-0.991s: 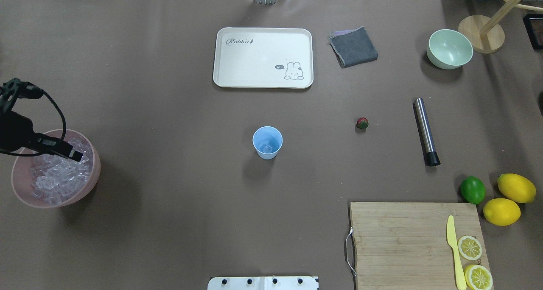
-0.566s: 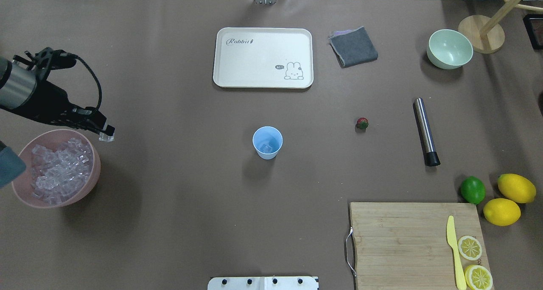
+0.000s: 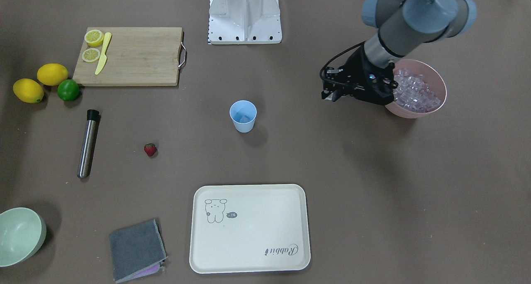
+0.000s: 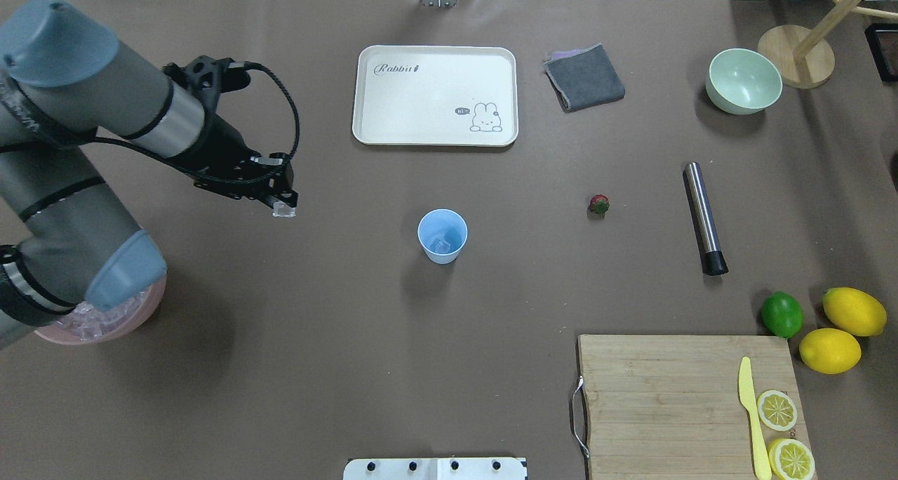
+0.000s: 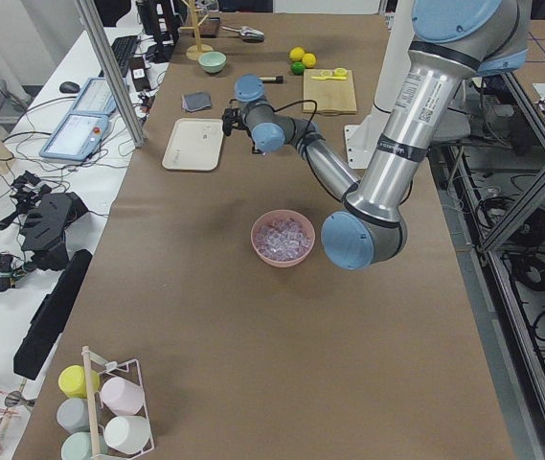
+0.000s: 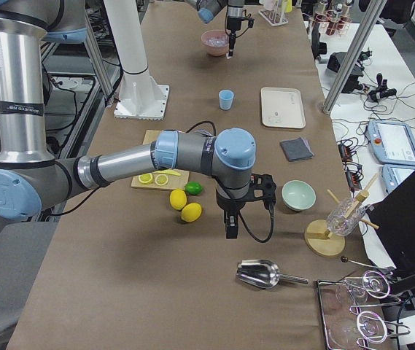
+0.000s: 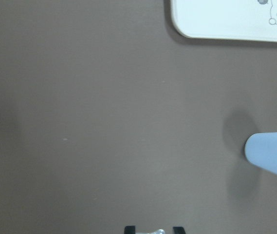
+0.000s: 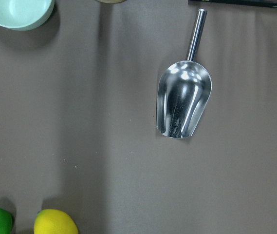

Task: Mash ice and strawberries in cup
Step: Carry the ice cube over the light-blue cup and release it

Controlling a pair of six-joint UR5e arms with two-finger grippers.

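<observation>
An ice cube (image 4: 284, 212) is pinched between the fingertips of the left end effector (image 4: 283, 208), which is held above the bare desk (image 4: 337, 325), between the pink bowl (image 3: 415, 113) and the cup (image 4: 443, 236) and apart from both. More ice (image 3: 415, 94) is heaped in the bowl, and a piece is seen inside the cup. The strawberry (image 4: 598, 204) lies on the desk, well apart from the cup on the robot's right. The right end effector (image 6: 230, 227) is seen only from the side; whether it is spread cannot be told.

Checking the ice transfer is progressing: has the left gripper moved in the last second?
Yes. The left gripper, shut on an ice cube, has gone from over the pink bowl rightward in the overhead view, toward the cup.
</observation>
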